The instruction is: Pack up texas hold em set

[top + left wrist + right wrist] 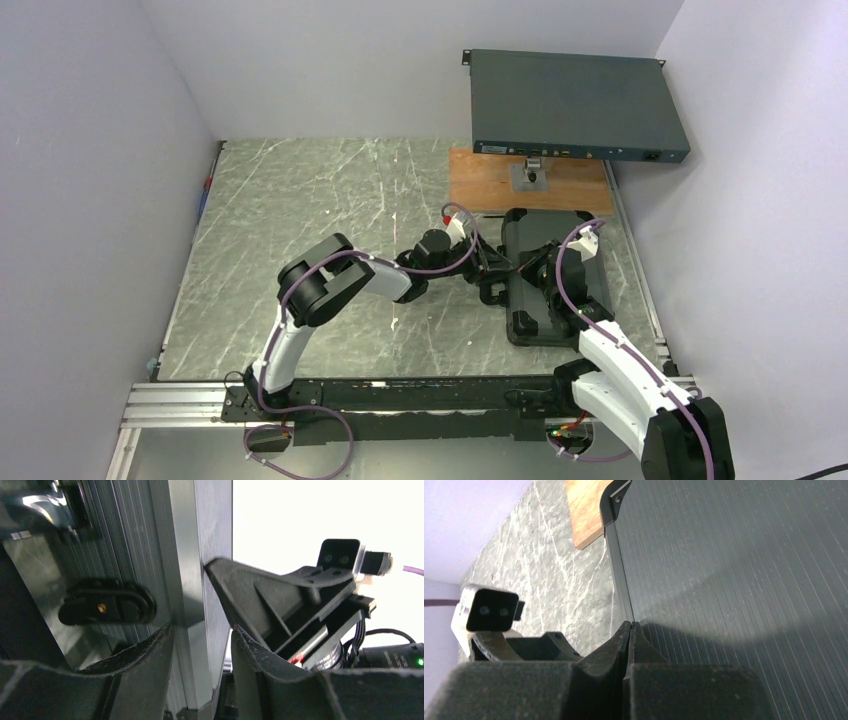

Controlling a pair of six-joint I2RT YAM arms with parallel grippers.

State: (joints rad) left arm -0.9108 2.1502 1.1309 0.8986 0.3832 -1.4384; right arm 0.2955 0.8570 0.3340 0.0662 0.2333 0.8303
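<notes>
The black ribbed case (527, 232) lies shut on the right side of the table; chips, cards, buttons and dice are hidden. My left gripper (497, 280) is at the case's left side. In the left wrist view it (201, 630) is open, its jaws straddling the case's metal edge (187, 555), beside a black fitting (107, 607). My right gripper (535, 272) rests on the lid. In the right wrist view it (630, 625) is shut and empty, its tips on the ribbed lid (734, 580) near the lid's left edge.
A large dark rack-mount box (575, 105) stands at the back right, above a wooden board (480, 185) with a small grey mount (530, 175). Walls close in the left, back and right. The marble tabletop (300, 200) stretches to the left of the case.
</notes>
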